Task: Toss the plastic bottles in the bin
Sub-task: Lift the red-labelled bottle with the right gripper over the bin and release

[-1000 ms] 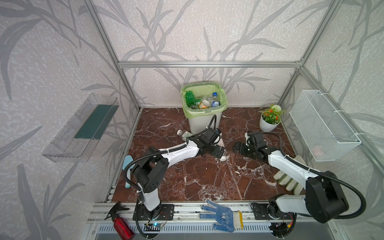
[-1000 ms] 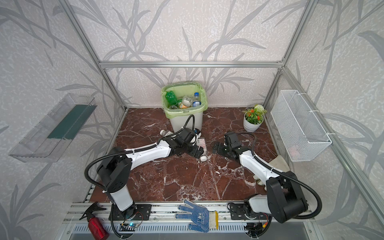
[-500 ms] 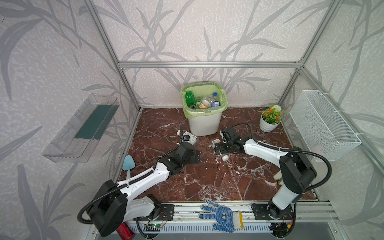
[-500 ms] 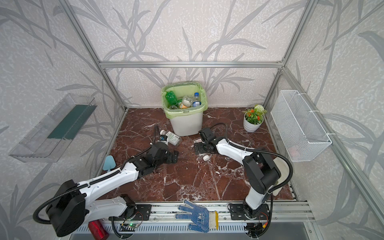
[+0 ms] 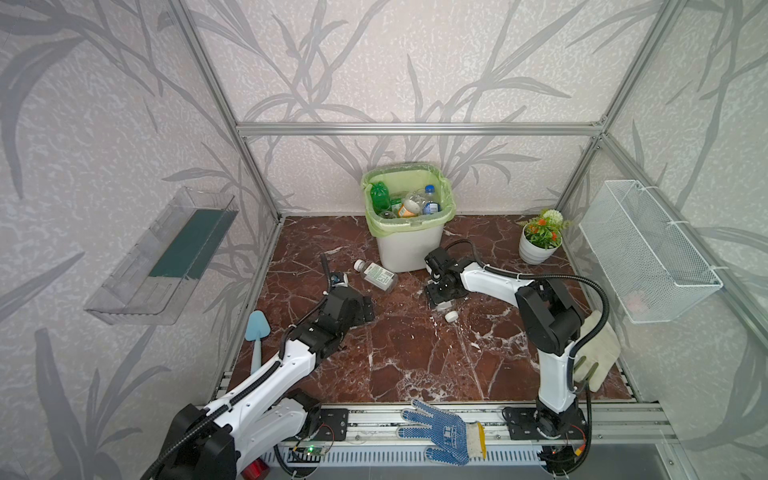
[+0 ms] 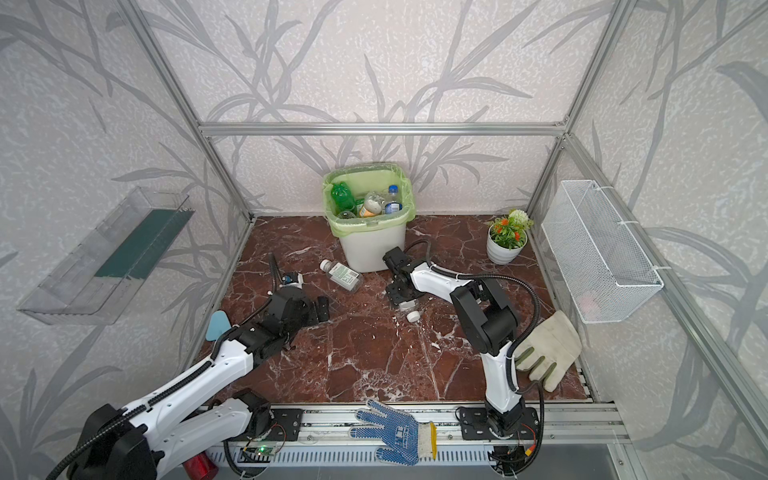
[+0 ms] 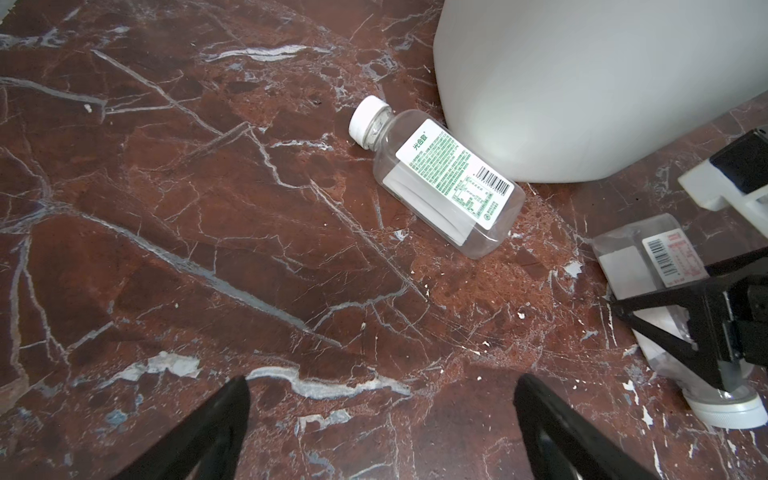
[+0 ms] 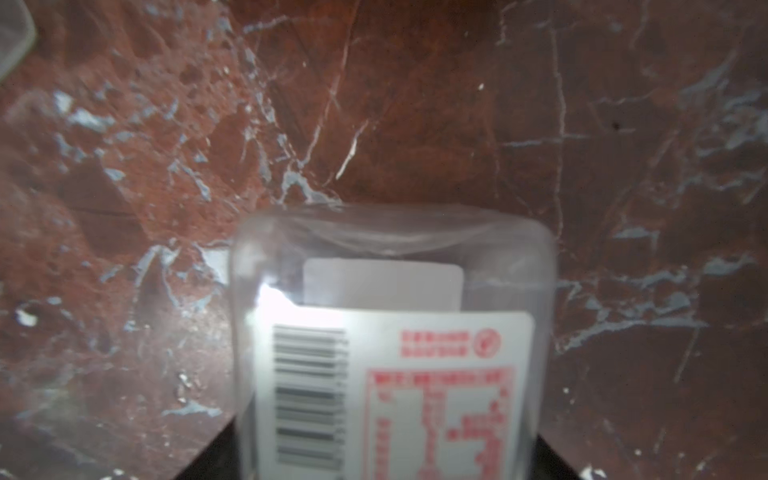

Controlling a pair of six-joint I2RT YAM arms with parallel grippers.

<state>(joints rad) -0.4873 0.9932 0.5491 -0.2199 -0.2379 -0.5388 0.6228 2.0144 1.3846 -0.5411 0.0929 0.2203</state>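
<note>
As your right gripper (image 5: 442, 296) straddles the clear flat-sided plastic bottle with red-printed label (image 7: 648, 257), lying on the red marble floor (image 5: 415, 353) near the white tapered plastic bin with green bag (image 5: 409, 249), you are at the grasp step. It grips both sides narrowly, it seems, in the blurred wrist view. Next, lift it over the rim (image 5: 405, 223). The long axis runs from the bin toward the front, white cap (image 5: 451, 316) frontward. Your left gripper (image 7: 382, 415) hangs wide open, empty.

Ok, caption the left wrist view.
Open left gripper faces a clear, white-capped, green-labelled plastic bottle lying by the white plastic bin; right gripper grips a red-labelled clear bottle.
</note>
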